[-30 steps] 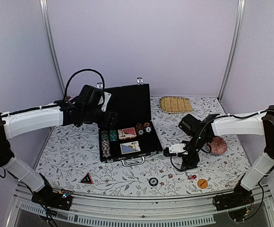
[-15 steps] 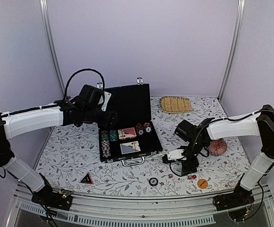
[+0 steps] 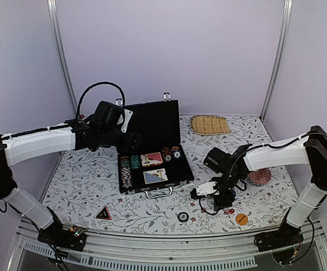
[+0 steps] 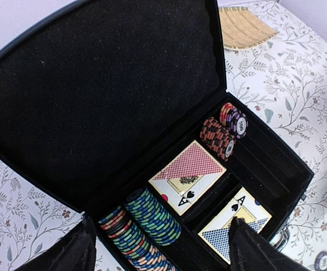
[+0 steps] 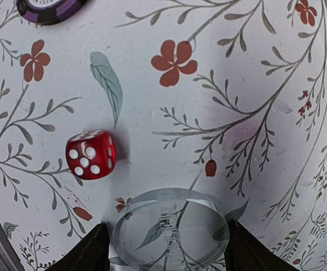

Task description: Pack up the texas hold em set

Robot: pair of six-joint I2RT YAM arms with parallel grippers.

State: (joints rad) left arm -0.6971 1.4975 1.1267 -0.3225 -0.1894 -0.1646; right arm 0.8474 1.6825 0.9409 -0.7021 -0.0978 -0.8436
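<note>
The black briefcase (image 3: 155, 121) stands open at the table's middle, holding chip rows (image 4: 146, 217), two card decks (image 4: 187, 175) and short chip stacks (image 4: 225, 132). My left gripper (image 4: 160, 248) hangs open over its tray with nothing between the fingers. My right gripper (image 5: 166, 245) points down at the table, one finger on each side of a clear round disc (image 5: 172, 231) lying flat. The right finger is at the disc's rim; a thin gap shows at the left. A red die (image 5: 90, 154) lies just beyond it.
A dark purple-edged disc (image 5: 51, 7) lies past the die. In the top view an orange disc (image 3: 242, 219), another red die (image 3: 229, 212) and a dark triangular piece (image 3: 103, 213) sit near the front edge. The red dish (image 3: 259, 176) and straw mat (image 3: 210, 124) are right and back.
My right arm has moved down slightly to the table, and its jaws have narrowed around the clear disc. The left arm has not moved.
</note>
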